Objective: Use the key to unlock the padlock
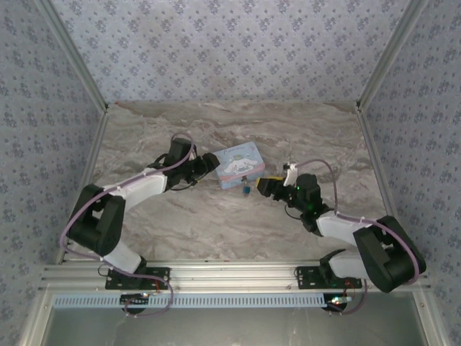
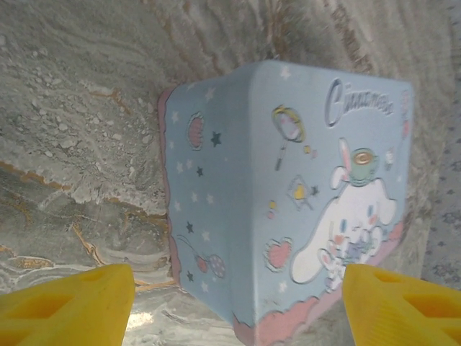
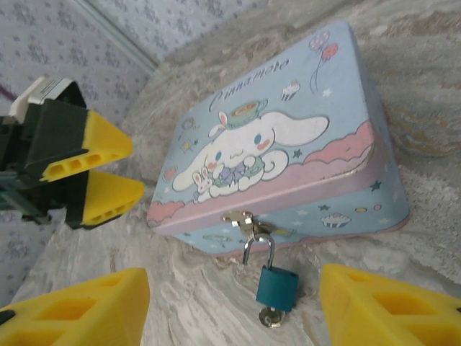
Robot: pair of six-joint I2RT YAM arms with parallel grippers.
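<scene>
Right wrist: key (image 3: 271, 316) seated in padlock (image 3: 277, 288) at tin box (image 3: 288, 144) front; my right claw (image 3: 235, 288) and left claw (image 2: 239, 288) spread, empty; shackle (image 3: 258, 242) release unclear.

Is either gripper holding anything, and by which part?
Nothing held: right gripper open, clear of the padlock and its key; left gripper open beside the tin box.

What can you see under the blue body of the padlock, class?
A small metal key pokes out from the underside of the padlock. Its blade is covered by the lock body, so how deep it sits cannot be seen.
</scene>
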